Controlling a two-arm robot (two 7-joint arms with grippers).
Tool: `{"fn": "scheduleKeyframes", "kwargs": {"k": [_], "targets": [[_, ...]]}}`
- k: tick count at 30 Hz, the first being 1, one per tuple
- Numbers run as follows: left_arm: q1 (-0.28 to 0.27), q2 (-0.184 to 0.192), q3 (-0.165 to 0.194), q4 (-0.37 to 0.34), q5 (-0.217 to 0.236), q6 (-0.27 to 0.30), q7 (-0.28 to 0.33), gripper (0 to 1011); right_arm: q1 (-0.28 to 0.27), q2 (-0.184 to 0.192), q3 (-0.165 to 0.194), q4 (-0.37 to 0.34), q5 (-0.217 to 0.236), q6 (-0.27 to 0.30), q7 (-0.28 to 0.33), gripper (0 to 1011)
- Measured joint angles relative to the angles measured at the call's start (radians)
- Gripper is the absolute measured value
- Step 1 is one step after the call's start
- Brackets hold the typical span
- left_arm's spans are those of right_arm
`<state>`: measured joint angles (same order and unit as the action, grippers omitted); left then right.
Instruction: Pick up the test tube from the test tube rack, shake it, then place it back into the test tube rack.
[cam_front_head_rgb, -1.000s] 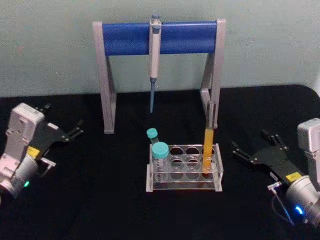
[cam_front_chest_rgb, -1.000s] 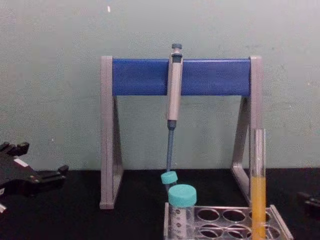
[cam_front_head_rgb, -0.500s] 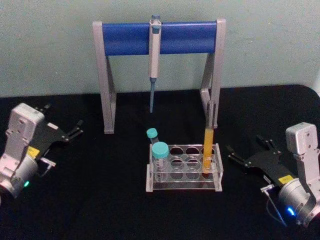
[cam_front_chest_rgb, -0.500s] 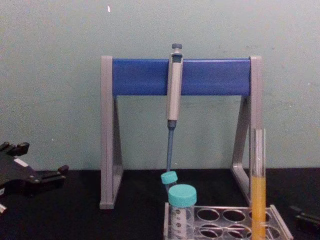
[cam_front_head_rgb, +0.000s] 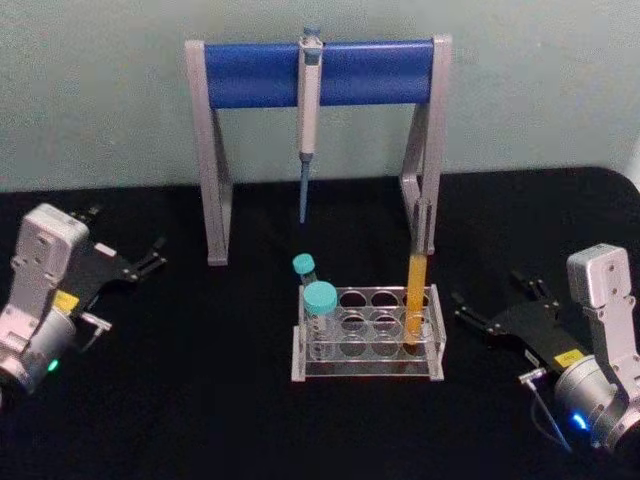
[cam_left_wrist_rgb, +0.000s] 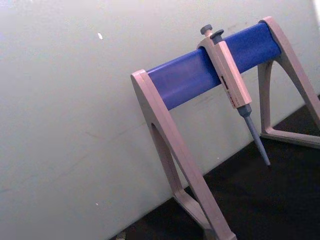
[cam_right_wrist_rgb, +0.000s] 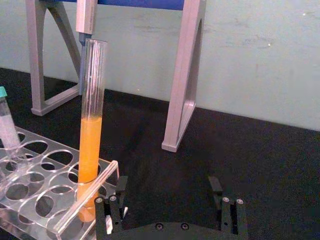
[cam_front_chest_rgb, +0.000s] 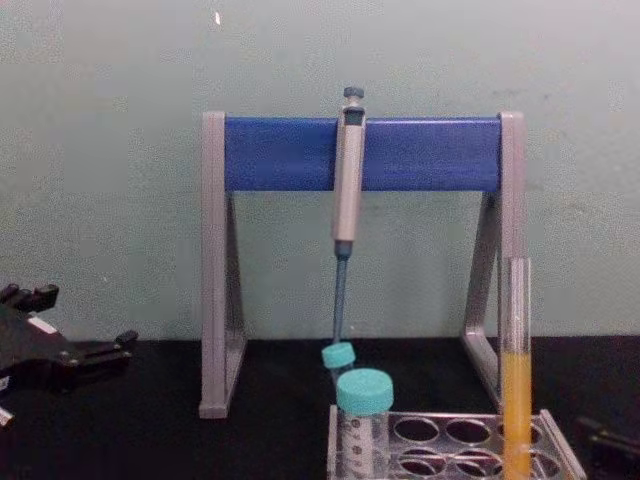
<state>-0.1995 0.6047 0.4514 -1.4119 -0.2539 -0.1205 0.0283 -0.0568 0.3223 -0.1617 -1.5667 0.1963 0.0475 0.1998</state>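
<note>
A: Biggest first? Black tabletop (cam_front_head_rgb: 200, 420), then the tall grey-and-blue stand (cam_front_head_rgb: 320, 75) along the back edge, with a pipette (cam_front_head_rgb: 309, 100) hanging from the bar.

B: Then the rack (cam_front_head_rgb: 368, 340), low and clear, set mid-tabletop toward the front edge. Standing upright in a hole at the rack's right end: the test tube (cam_front_head_rgb: 415, 290), far taller than the rack, orange liquid in the lower part, bare glass above, no cap.

A: Also two teal-capped vials (cam_front_head_rgb: 320, 305) at the rack's left end. Not wanted.

B: And the arms? Right end effector (cam_right_wrist_rgb: 170, 192) low near the right edge of the tabletop, fingers spread wide with nothing between them, aimed toward the rack but apart from the tube. Left end effector (cam_front_head_rgb: 145, 265) near the left edge, parked, fingers wide open and empty.

A: Handling? Probably light, stiff, smooth, breakable. Likely slippery under a weak pinch, likely to crack under a hard one.

B: Best taken on the bare glass above the liquid, well above the rack top. Lifted straight up, kept upright, shaken gently: open mouth, so spilling is the risk.
</note>
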Motion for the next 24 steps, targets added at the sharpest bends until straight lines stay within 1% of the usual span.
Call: {"fn": "scheduleKeyframes", "kwargs": {"k": [24], "targets": [[0.0,0.0,0.0,0.0,0.0,0.0,0.0,1001,0.0,0.002,-0.002,-0.001,0.003,-0.001,-0.001,1000]]}}
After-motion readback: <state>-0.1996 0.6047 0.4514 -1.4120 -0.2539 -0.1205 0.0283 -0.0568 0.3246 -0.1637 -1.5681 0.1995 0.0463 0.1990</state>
